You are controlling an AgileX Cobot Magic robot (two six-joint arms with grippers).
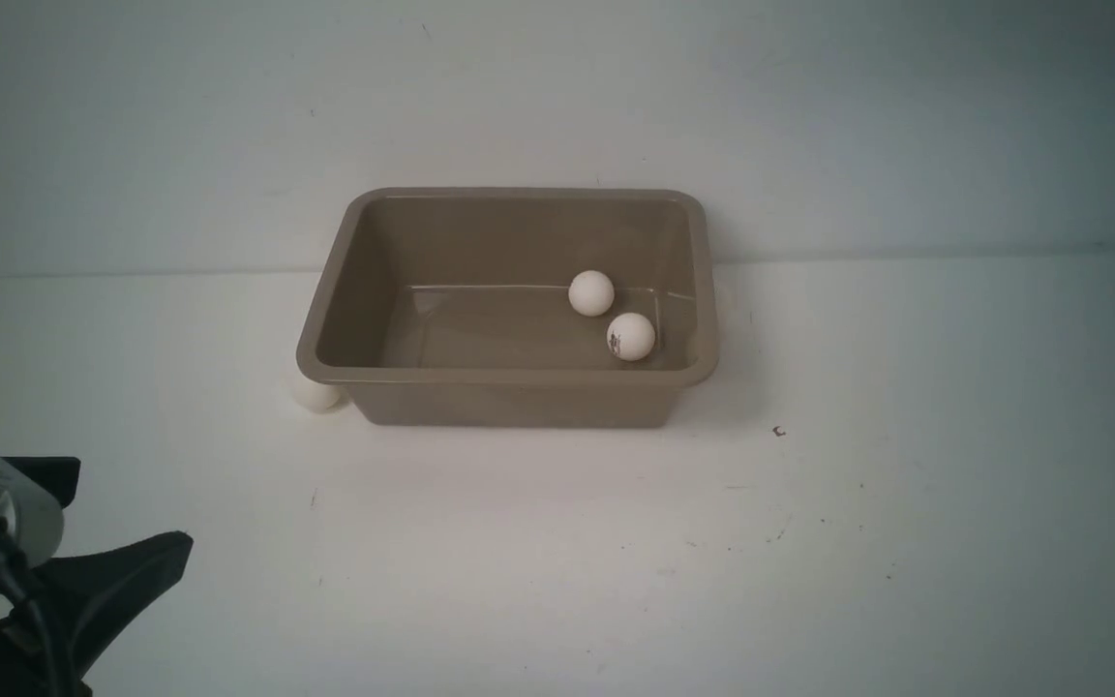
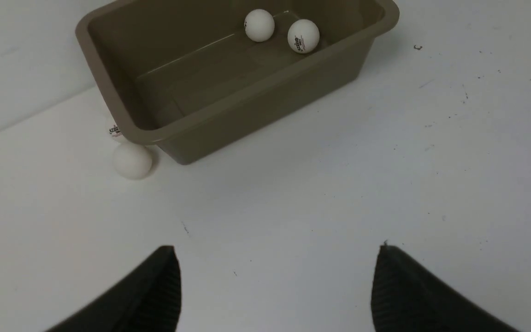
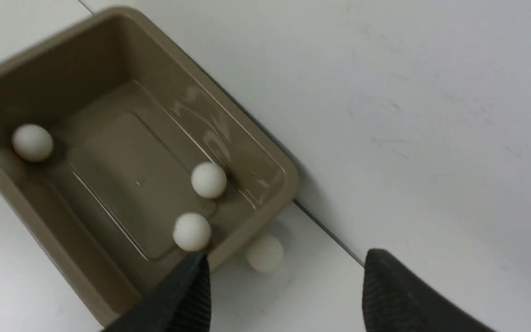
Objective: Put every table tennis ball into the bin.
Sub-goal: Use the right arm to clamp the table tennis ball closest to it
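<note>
The taupe bin (image 1: pixel 509 399) stands mid-table against the back wall. The right wrist view shows three white table tennis balls inside: two (image 3: pixel 209 180) (image 3: pixel 191 231) by the right end, one (image 3: pixel 32 142) at the front wall. Another ball (image 3: pixel 264 253) lies on the table outside the bin's back right corner. Outside the front left corner rests one more ball (image 1: pixel 316 395) (image 2: pixel 132 160). My left gripper (image 2: pixel 277 249) (image 1: pixel 132 501) is open and empty, well above the table at the near left. My right gripper (image 3: pixel 287 254) is closed on something, most likely a ball, high up to the right of the bin, out of the front view.
A small dark logo (image 2: pixel 115 130) peeks out by the bin's left rim, seemingly on a further white ball half hidden there. The white wall (image 1: pixel 557 97) rises right behind the bin. A small dark speck (image 1: pixel 778 432) marks the white table to the bin's right.
</note>
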